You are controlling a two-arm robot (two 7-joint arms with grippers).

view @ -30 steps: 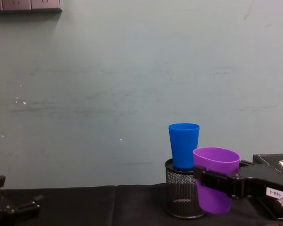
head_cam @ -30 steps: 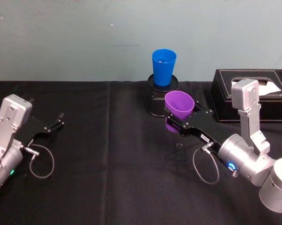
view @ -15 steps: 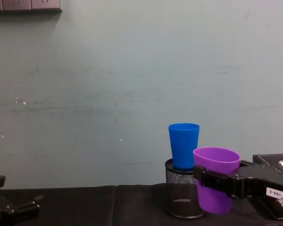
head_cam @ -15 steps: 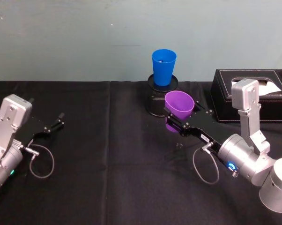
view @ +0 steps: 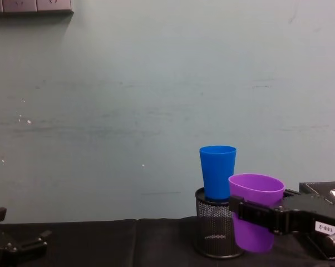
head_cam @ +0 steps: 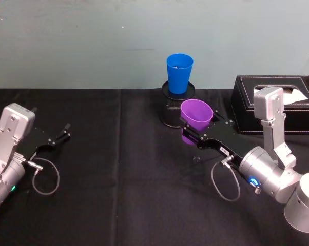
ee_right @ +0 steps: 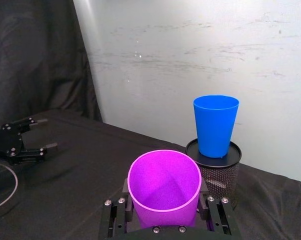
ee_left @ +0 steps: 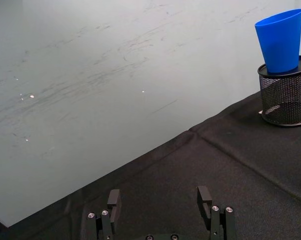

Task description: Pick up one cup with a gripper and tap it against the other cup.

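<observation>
Here, purple cup (head_cam: 196, 114) in right gripper (head_cam: 185, 130), seemingly lifted

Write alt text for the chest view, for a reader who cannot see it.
The right gripper holds a purple cup upright beside a blue cup atop a black mesh pen holder. The left gripper sits low left.
</observation>
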